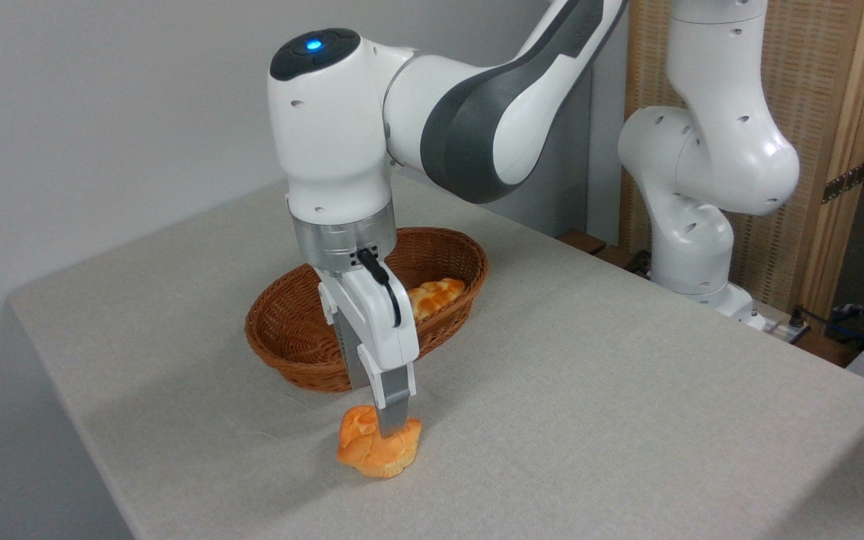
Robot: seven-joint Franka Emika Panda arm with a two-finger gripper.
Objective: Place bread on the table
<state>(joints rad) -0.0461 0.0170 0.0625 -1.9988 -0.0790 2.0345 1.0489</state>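
The table [627, 420], covered in pale woven cloth, fills most of the view. The white arm [477, 112] reaches in from its base at the right rear and bends down over the table's near-left part, a blue light lit on top of its wrist joint. Behind the wrist sits a brown wicker basket [289, 337], resting on the cloth; a pale braided loaf [436, 294] lies inside it toward the right end, partly hidden by the gripper body. The gripper [387, 424] points straight down in front of the basket, just outside its near rim. Its fingers are apart at the bread [378, 450], one grey finger [394, 409] in front of the top of the bun while the other is in plain view up and to the left, clear of it. The bread, orange-golden and lumpy, is out of the basket and low at the cloth; its underside looks to be touching the table, with a soft shadow right beneath it.
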